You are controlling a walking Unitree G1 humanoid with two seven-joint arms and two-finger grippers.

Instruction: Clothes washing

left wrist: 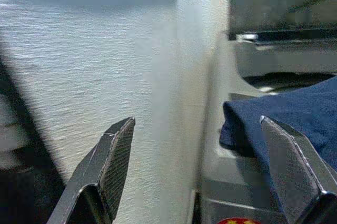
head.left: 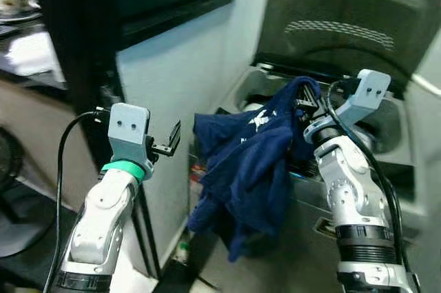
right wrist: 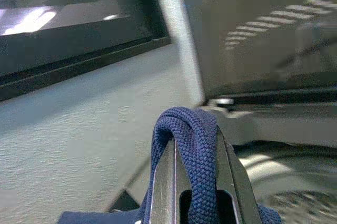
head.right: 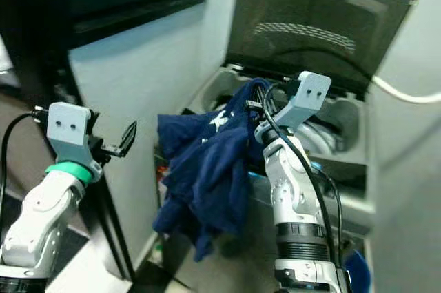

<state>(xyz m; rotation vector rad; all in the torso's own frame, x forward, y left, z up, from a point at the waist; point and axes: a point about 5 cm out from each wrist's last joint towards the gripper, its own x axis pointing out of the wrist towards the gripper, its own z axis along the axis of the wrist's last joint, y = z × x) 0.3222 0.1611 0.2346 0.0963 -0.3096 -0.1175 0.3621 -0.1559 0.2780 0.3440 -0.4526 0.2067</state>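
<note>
The right arm is bent upward, its wrist cocked so the right gripper (head.left: 311,102) points toward the robot's left. Its two black fingers (right wrist: 164,192) are pressed close together with navy cloth (right wrist: 192,145) looped over and pinched between them. The left arm is raised lower, its forearm upright; the left gripper (head.left: 172,140) points forward with fingers (left wrist: 113,163) spread wide, nothing between them.

No legible text, brand name or number appears anywhere in the scene. The navy garment (head.left: 251,162) carries small white printed marks, too blurred to read as letters. A label low on the washing machine (head.left: 324,226) front and a red-and-yellow sticker (left wrist: 237,221) on its edge are likewise indecipherable.
</note>
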